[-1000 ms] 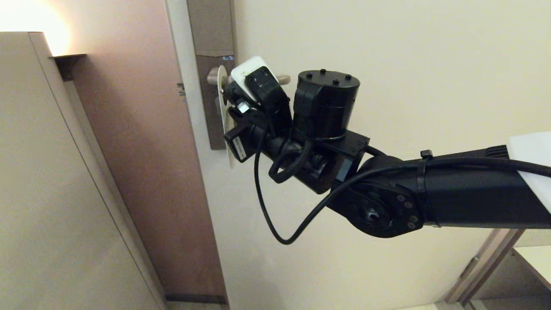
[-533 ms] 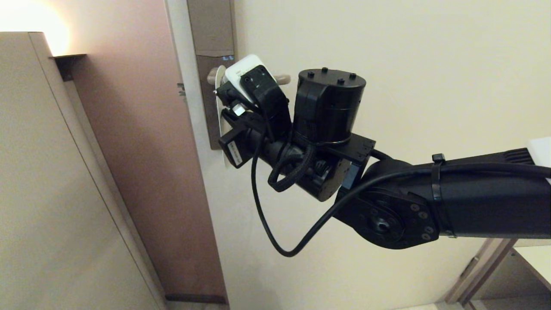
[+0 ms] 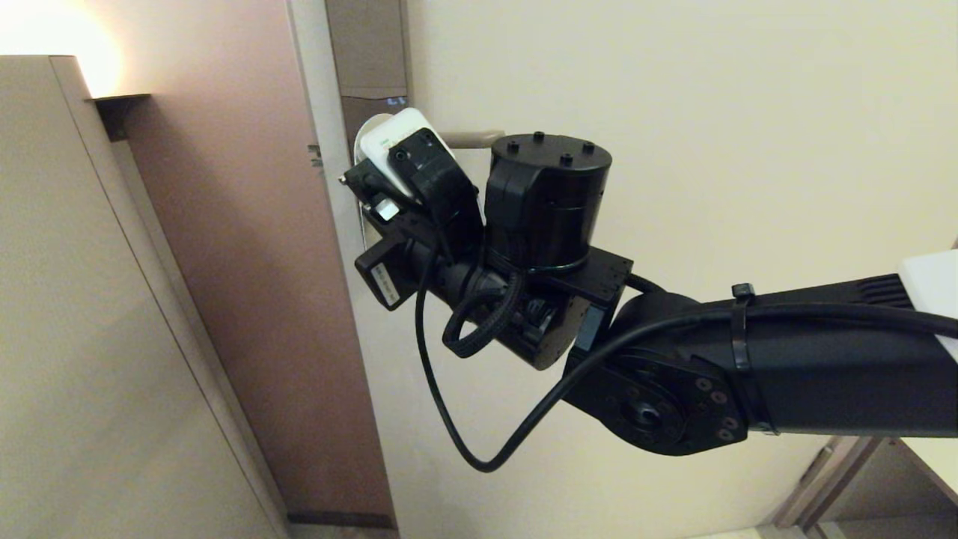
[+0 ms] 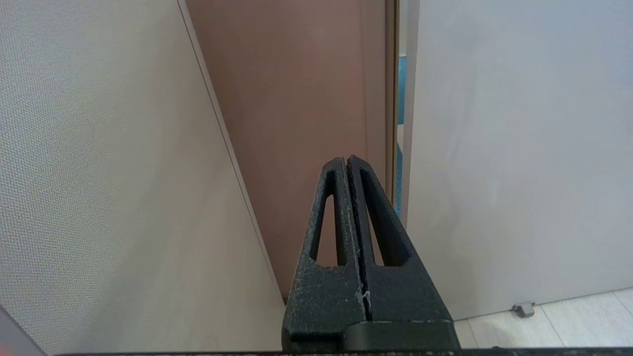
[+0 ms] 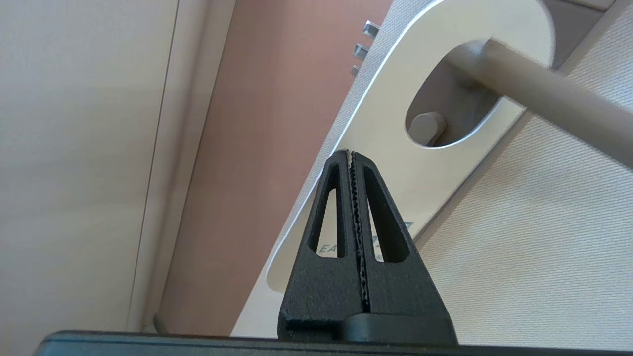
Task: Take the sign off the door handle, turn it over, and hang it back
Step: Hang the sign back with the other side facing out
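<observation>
sign (image 5: 395, 163) lettering hidden behind right gripper (image 5: 352, 154) (mostly)

sign (image 5: 395, 163) filling handle's (image 5: 544, 94) near end (door close behind)

sign (image 5: 390, 128): I see its white face, blue lettering low down | door handle (image 5: 544, 94): beige | lock plate (image 3: 368, 52): brown | door (image 3: 673, 112): cream, fine woven texture up close | wall panel (image 3: 247, 262): reddish-brown | right gripper (image 5: 352, 154): black | left gripper (image 4: 345, 160): black, speckled
</observation>
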